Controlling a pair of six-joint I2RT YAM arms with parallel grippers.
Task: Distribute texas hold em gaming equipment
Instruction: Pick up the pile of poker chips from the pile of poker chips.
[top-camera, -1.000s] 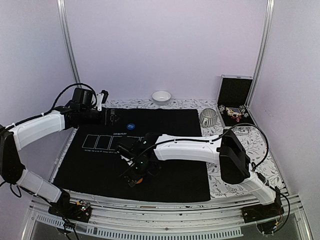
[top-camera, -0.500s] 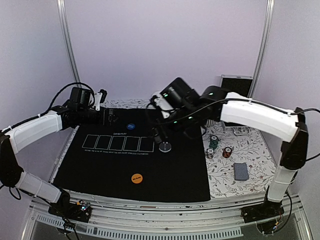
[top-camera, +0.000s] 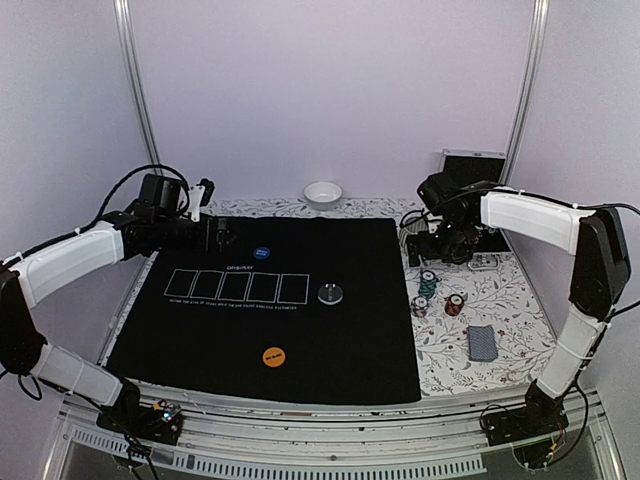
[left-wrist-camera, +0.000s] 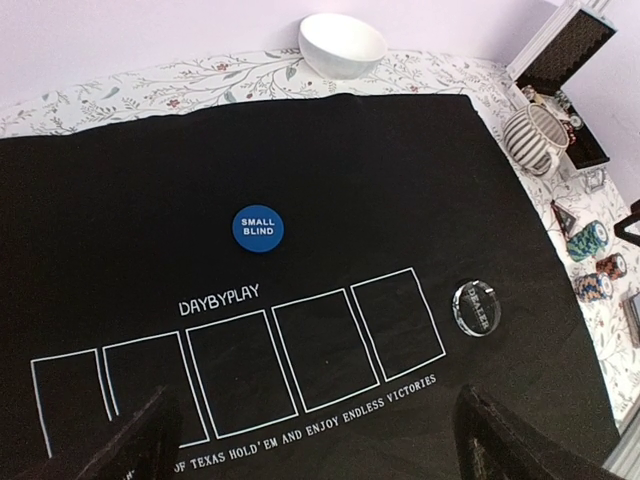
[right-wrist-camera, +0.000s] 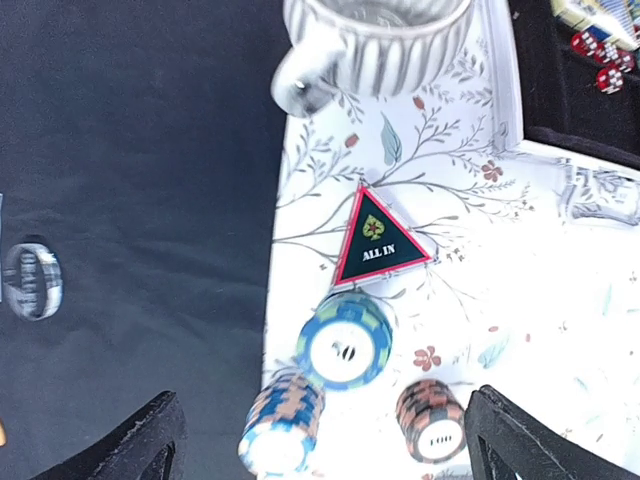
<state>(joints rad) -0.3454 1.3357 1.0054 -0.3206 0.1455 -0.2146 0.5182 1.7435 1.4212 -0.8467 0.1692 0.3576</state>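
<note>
On the black mat (top-camera: 200, 330) lie a blue "small blind" disc (top-camera: 262, 253), an orange disc (top-camera: 273, 355) and a clear dealer button (top-camera: 330, 294). Three chip stacks (top-camera: 428, 283) and a blue-backed card deck (top-camera: 482, 342) sit on the floral cloth to the right. My right gripper (top-camera: 425, 245) hovers open and empty over the stacks; its wrist view shows the red "all in" triangle (right-wrist-camera: 378, 240), a blue-green stack (right-wrist-camera: 345, 340), a blue-orange stack (right-wrist-camera: 282, 420) and a red-black stack (right-wrist-camera: 430, 420) between its fingers. My left gripper (top-camera: 222, 235) is open and empty above the mat's far left, with the blue disc (left-wrist-camera: 258, 227) and the dealer button (left-wrist-camera: 476, 306) in its wrist view.
A ribbed mug (right-wrist-camera: 375, 40) stands just beyond the triangle at the mat's right edge. A white bowl (top-camera: 323, 192) sits behind the mat. An open black case (top-camera: 468, 195) with dice stands at the back right. Five card outlines (left-wrist-camera: 240, 370) are printed on the mat.
My right arm left the orange disc at the mat's front, then the dealer button at the card row's end, and swung back right over the chip stacks. The left arm stayed still.
</note>
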